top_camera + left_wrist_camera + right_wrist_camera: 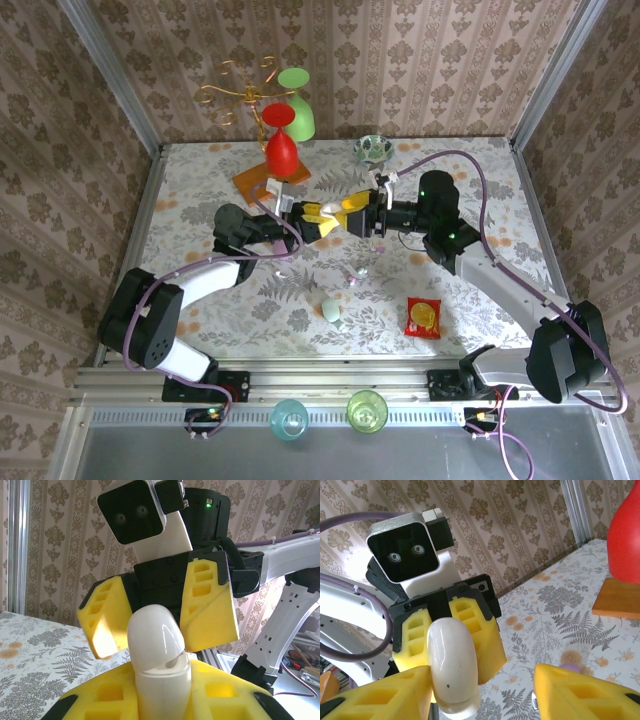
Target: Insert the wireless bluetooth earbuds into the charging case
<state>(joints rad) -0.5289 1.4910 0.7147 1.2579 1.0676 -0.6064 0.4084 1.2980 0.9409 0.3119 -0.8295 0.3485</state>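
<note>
Clamps a white charging case (159, 647) upright in jaws of the left gripper (161, 700); faces the right gripper (159, 630) with jaws spread either side.

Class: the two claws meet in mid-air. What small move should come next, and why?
Probably shut the right claw on the free end of the white case: the left claw grips its other end, its lid looks partly open, and the right claw stands open around it.

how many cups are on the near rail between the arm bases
2: a teal cup on the left, a green cup right beside it; none seems hidden.
</note>
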